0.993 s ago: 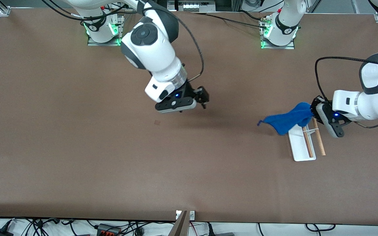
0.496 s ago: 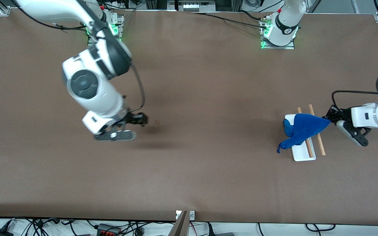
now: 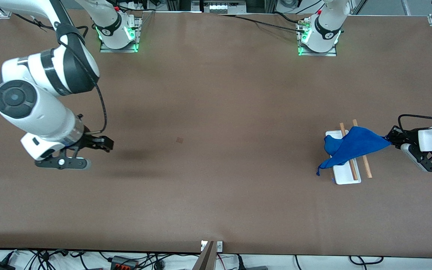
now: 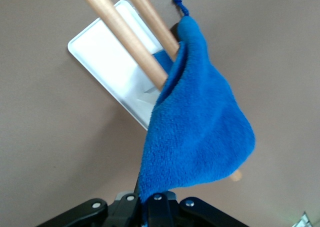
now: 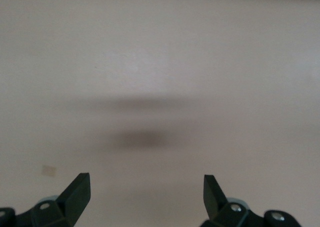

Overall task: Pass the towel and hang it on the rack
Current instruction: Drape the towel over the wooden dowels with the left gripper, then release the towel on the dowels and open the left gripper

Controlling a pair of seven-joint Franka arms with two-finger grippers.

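Counter [image 3: 216, 187]: brown, matte.
Rack [image 3: 345, 179]: toward left arm's end.
Towel [image 3: 351, 147]: draped over rack's 2 rods.
Left end effector [image 3: 391, 141]: clamped on towel corner.
Right end effector [image 3: 105, 144]: spread wide, holds nothing, over bare counter.

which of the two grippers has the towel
The left gripper, shut on a corner of the blue towel draped over the rack; the right gripper is open, empty.

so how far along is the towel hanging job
Handover looks done: the right gripper is open and empty, waiting over bare table. In hand: the left gripper, jaws shut on a corner of the bright blue microfibre towel, drapes it across the wooden-rod rack. Left: letting go and backing off.
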